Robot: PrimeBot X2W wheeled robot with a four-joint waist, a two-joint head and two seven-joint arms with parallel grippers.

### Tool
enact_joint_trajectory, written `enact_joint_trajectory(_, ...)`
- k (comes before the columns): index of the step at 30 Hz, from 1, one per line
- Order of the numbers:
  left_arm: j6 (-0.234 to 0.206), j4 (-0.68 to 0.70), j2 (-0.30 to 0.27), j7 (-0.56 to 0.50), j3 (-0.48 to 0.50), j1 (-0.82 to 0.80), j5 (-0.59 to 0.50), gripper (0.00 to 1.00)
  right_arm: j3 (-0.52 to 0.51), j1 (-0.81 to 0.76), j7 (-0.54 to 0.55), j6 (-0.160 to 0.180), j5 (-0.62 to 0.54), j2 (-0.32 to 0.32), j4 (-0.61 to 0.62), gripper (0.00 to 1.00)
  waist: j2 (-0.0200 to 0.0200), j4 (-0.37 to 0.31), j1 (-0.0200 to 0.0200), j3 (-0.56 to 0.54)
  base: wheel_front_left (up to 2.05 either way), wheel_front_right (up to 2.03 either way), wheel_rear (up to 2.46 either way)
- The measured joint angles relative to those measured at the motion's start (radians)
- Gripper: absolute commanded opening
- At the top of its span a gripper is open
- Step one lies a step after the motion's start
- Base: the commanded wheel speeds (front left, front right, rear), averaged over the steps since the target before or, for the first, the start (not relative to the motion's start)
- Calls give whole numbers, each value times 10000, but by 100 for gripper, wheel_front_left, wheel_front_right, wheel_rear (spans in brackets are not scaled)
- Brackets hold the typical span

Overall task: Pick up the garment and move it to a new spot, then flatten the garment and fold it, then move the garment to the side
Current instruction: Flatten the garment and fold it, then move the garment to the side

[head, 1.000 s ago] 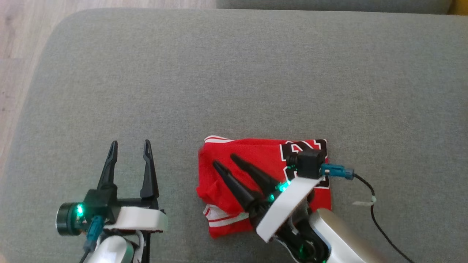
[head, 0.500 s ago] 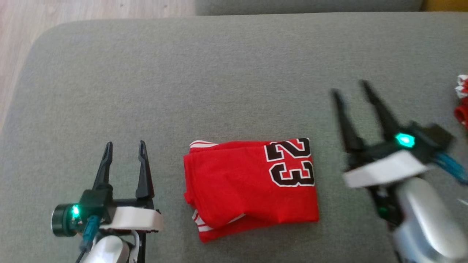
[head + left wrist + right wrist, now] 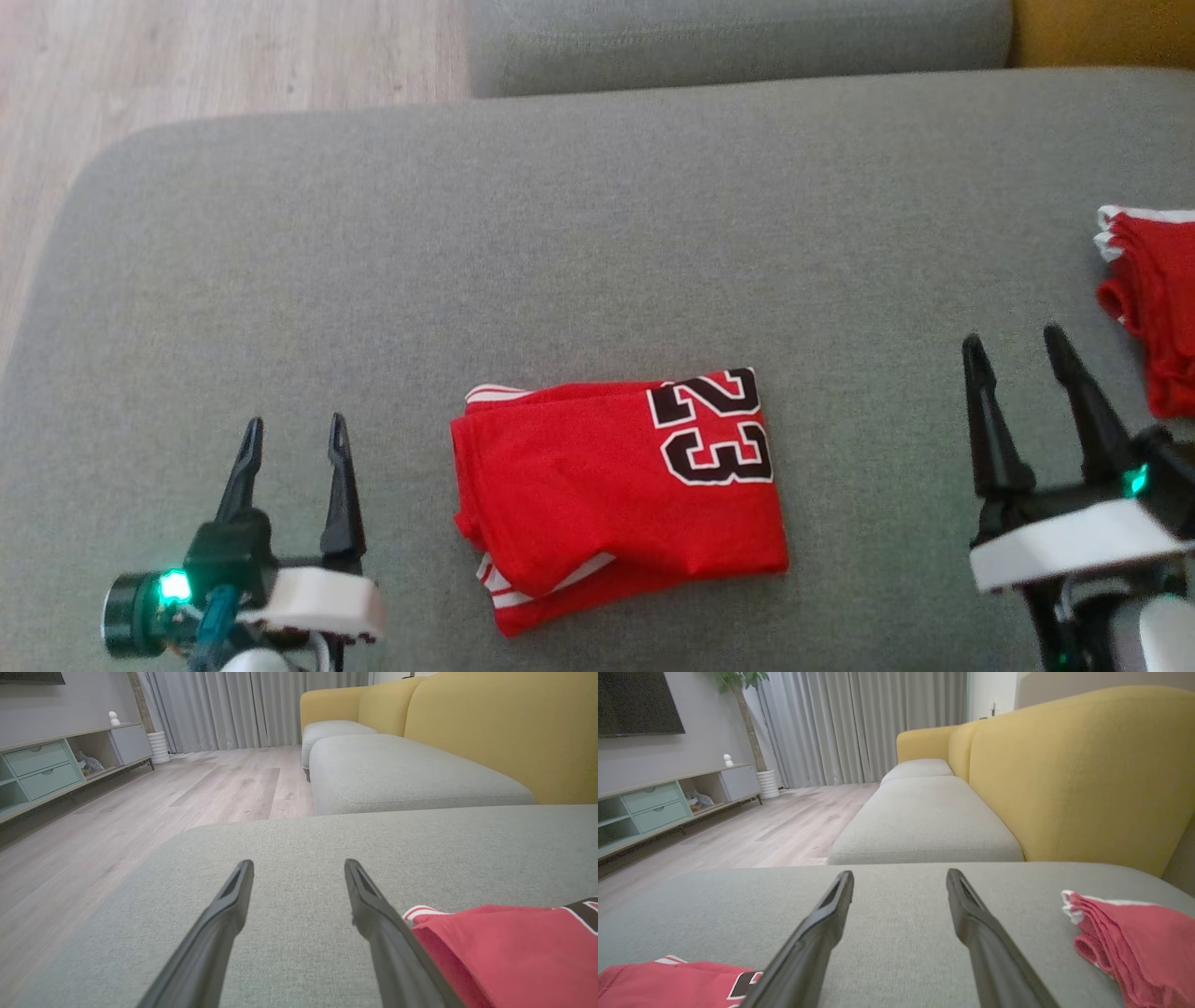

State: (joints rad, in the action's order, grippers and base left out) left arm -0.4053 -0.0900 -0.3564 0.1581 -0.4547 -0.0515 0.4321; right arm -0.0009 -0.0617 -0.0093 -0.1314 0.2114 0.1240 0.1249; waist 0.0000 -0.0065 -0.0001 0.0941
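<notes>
Status: garment (image 3: 616, 485) is folded into a rough rectangle. It lies flat on the grey seat cushion (image 3: 560, 233), close to the cushion's near edge and about mid-width. Black 23 print (image 3: 714, 429) with white outline faces up at the garment's far right corner, digits turned sideways. White-striped trim pokes out at the far left corner and again along the near left, where a lower layer sticks out past the top one. Fold isn't square there; right and far sides look clean.

Left tool (image 3: 294, 423): jaws wide, nothing between them. It sits over the cushion by its near left corner, left of the garment and not touching it. In the left wrist view one finger overlaps the garment's edge on screen, but the head view shows bare cushion between them.

Right tool (image 3: 1014, 338): jaws wide too, nothing held. It's over the cushion on the garment's right, well apart from it, pointing toward the far edge like the left.

Second red cloth (image 3: 1153, 317) with white trim lies bunched on the cushion beyond the right tool, toward the yellow backrest (image 3: 1102, 28), clear of the tool. The frame cuts it off, so can't tell its full shape.

Past the far edge: neighbouring grey cushion (image 3: 738, 37). Wood floor (image 3: 187, 56) past the far left corner.
</notes>
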Motion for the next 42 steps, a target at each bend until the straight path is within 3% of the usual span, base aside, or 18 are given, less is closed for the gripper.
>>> enact_joint_trajectory(15, -184, 418, -414, -451, -46, 1168, 261, 100, 518, -1388, 625, 0, 251, -502, 474, 100, 0, -137, 0, -927, 0, 0, 0)
enact_joint_trajectory(42, -270, 723, -489, -585, -86, 1107, 261, 100, 591, -1313, 1081, 0, 318, -497, 301, 100, 0, -8, 0, -605, 0, 0, 0)
